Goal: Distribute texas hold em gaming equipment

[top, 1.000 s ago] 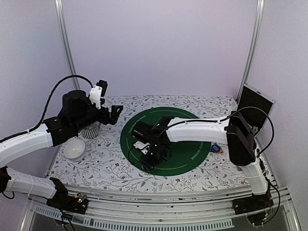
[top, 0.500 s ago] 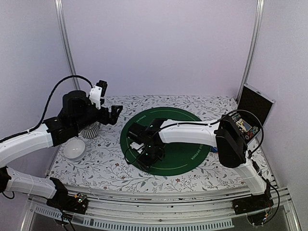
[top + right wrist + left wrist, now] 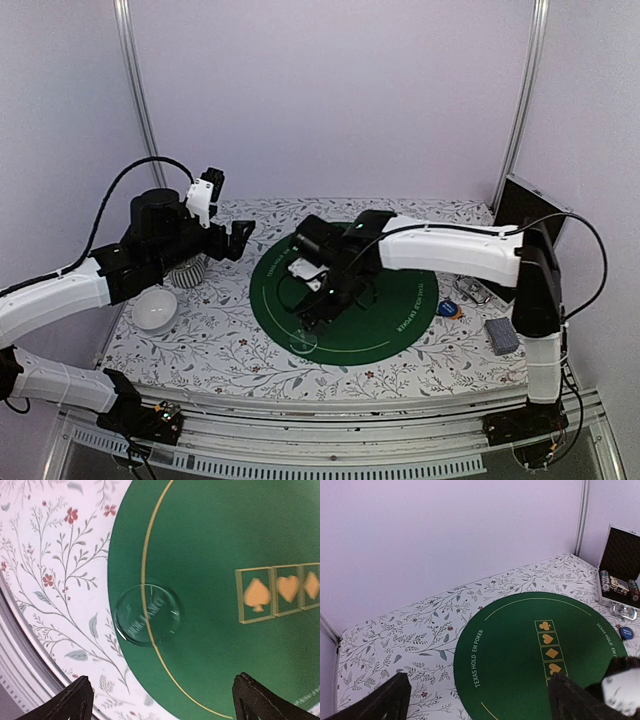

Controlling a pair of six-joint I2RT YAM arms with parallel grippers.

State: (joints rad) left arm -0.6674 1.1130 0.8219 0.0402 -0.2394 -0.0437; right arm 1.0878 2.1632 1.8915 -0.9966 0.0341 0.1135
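A clear round button [image 3: 146,614] with embossed lettering lies flat on the green Texas Hold'em mat [image 3: 215,540], across its yellow edge line; in the top view it lies at the mat's near-left edge [image 3: 306,342]. My right gripper [image 3: 165,705] hangs open and empty just above and beside it, and shows over the mat in the top view [image 3: 320,306]. My left gripper [image 3: 477,710] is open and empty, held high at the left [image 3: 240,238]. A blue button [image 3: 448,308] lies right of the mat. A grey-blue card stack [image 3: 502,335] lies at the near right.
An open black case [image 3: 620,555] holding chip rows [image 3: 605,580] stands at the back right. A white bowl [image 3: 155,310] and a striped mug [image 3: 188,270] sit at the left under the left arm. The right arm [image 3: 620,685] crosses the mat.
My right gripper has risen and drawn back from the mat's near-left edge, leaving the clear button lying there. Its elbow has swung right, uncovering the card stack. The left arm has not moved.
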